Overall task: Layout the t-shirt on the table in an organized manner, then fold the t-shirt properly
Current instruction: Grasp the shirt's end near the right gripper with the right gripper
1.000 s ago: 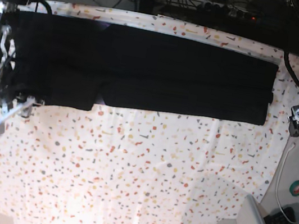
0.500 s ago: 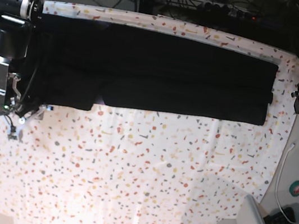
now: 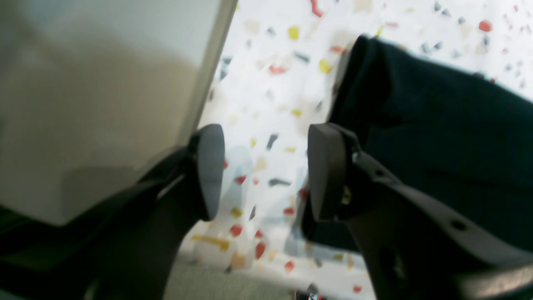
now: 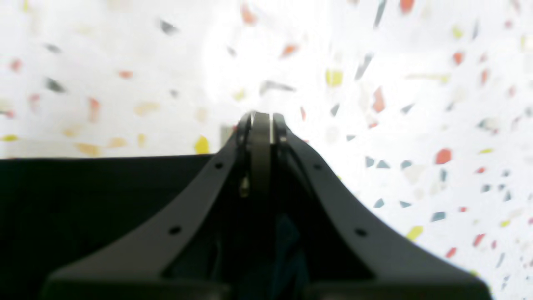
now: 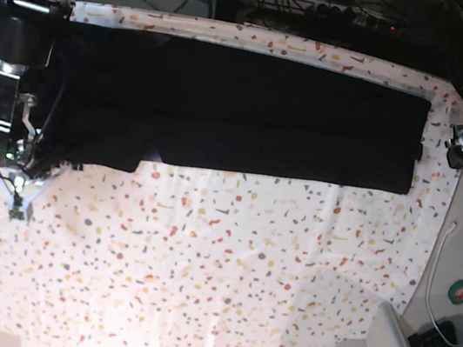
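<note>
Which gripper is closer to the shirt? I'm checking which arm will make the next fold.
Right. The right gripper sits shut at the shirt's edge; the left gripper hangs open just off the opposite end, over the table.

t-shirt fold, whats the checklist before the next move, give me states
1. The t-shirt lies as a long flat band across the table: ok.
2. Left gripper open, pads apart, only speckled cloth between them: ok.
3. Left gripper lined up on fabric: not ok; the t-shirt's end lies beside one finger, not between the pads.
4. Right gripper shut, tips pressed together at the shirt's edge: ok.
5. Fabric actually pinched in the right gripper: cannot tell; the closed tips hide it.
6. Near edge even: not ok; it steps lower at the right-arm end.
</note>
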`<action>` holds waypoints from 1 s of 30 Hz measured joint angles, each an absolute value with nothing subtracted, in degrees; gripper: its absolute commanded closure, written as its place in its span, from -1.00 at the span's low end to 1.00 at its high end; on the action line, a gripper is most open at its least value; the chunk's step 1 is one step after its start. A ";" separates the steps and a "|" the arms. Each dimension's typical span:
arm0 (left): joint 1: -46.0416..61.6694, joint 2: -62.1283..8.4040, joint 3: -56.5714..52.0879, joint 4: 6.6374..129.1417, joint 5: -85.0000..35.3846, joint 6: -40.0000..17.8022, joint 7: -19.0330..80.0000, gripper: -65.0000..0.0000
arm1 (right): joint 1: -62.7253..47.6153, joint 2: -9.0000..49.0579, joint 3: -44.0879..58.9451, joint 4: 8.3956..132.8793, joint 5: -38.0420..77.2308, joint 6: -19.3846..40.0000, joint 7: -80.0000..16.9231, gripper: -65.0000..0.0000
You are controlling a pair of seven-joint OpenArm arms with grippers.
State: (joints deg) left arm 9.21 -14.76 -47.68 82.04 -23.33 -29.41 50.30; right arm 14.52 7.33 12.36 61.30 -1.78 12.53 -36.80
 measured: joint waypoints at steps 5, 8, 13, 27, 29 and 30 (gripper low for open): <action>9.41 -14.74 -47.42 82.28 -23.35 -29.39 50.19 0.04 | 10.96 7.33 12.36 70.72 -1.58 12.58 -42.39 1.00; 8.36 -14.83 -47.55 82.26 -23.18 -29.39 50.15 0.04 | 7.77 6.44 12.53 75.16 -1.98 12.49 -46.13 1.00; 8.16 -14.81 -47.37 82.24 -23.14 -29.17 50.17 0.04 | 0.97 3.70 12.38 82.85 -1.76 12.58 -46.78 1.00; 7.99 -14.81 -47.27 82.26 -23.16 -29.15 50.15 0.04 | -9.74 -0.38 17.41 91.05 -1.58 12.51 -44.86 1.00; 7.99 -14.76 -47.27 82.26 -23.18 -29.17 50.15 0.04 | -10.63 -1.08 17.54 93.78 -1.93 12.47 -44.88 1.00; 7.97 -14.79 -47.27 82.26 -23.16 -29.15 50.15 0.04 | -11.20 -1.13 17.45 95.24 -1.54 12.51 -44.84 1.00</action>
State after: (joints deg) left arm 7.97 -14.79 -47.27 82.26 -23.16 -29.15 50.15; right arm -11.20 -1.13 17.45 95.24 -1.54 12.51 -44.84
